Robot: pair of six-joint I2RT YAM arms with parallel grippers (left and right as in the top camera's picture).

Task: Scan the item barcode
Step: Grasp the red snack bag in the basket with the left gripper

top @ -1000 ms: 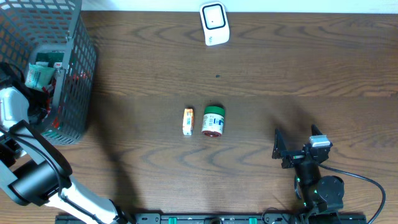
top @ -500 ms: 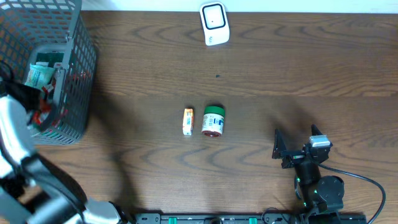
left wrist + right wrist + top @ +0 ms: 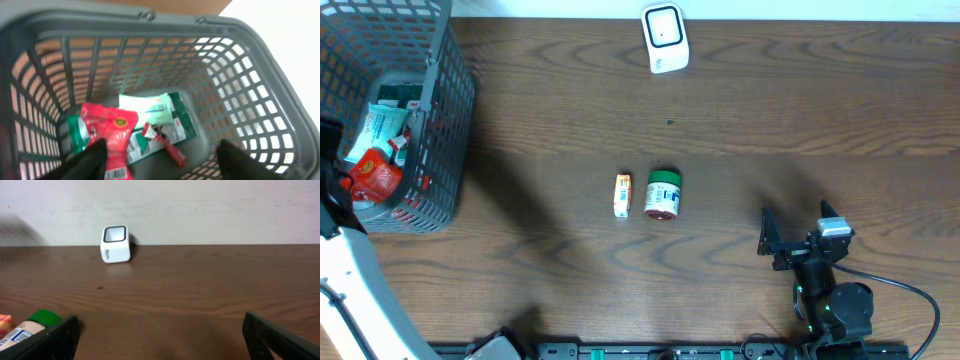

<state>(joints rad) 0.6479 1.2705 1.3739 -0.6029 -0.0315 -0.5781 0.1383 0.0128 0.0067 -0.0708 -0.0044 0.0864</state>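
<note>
The white scanner [image 3: 665, 38] stands at the table's far edge, also in the right wrist view as the scanner [image 3: 115, 243]. A small orange box [image 3: 622, 195] and a green-capped bottle [image 3: 663, 194] lie side by side at mid-table. My left gripper [image 3: 165, 162] hangs open over the grey basket [image 3: 280, 125], its jaws wide apart. A red packet [image 3: 112, 135] with a barcode lies loose beside its left finger, on a white-and-green box [image 3: 155, 111]. My right gripper [image 3: 795, 228] rests open near the front edge, holding nothing.
The basket [image 3: 445, 110] fills the table's left end and holds several packets, among them the red packet [image 3: 375, 175]. A small red sachet [image 3: 165, 146] lies on the basket floor. Bare wood lies between the bottle [image 3: 35, 325] and the scanner.
My left gripper has opened and the red packet now lies loose in the basket. The left arm has drawn back toward the left edge. The right arm has not moved.
</note>
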